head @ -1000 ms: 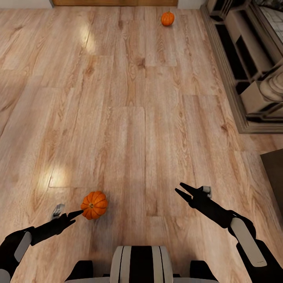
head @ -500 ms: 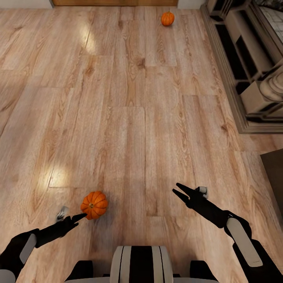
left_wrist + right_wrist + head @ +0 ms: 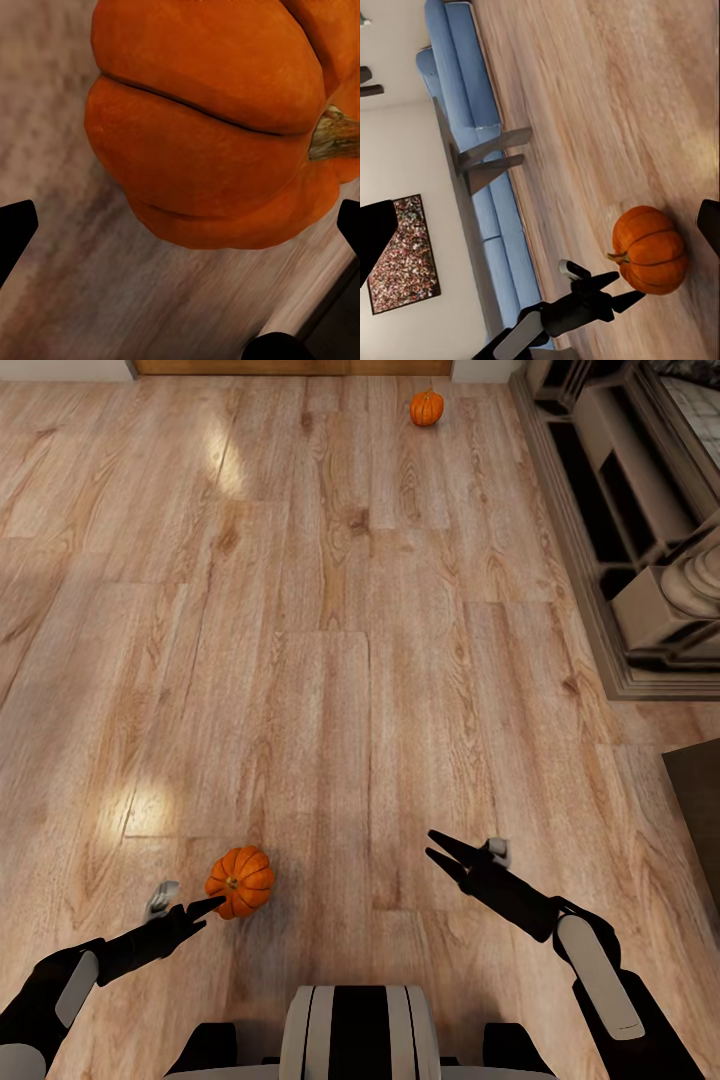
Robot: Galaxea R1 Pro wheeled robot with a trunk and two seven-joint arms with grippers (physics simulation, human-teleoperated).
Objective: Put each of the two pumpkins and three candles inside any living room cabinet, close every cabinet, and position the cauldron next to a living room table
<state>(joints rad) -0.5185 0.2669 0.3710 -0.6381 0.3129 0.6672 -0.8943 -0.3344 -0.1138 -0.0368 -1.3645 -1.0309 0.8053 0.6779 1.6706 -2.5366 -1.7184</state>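
One pumpkin [image 3: 240, 881] sits on the bare wood floor [image 3: 330, 660], just ahead of the left gripper [image 3: 200, 910], whose jaws are spread and not touching it. The second pumpkin [image 3: 426, 407] lies far off near the back wall. The right gripper [image 3: 443, 854] hangs over open floor, jaws parted and holding nothing. Wide clear boards stretch between them; a pale stone fireplace surround [image 3: 620, 530] edges the right side. In the right wrist view, a blue sofa [image 3: 472, 142] lines the wall. No readable writing appears.
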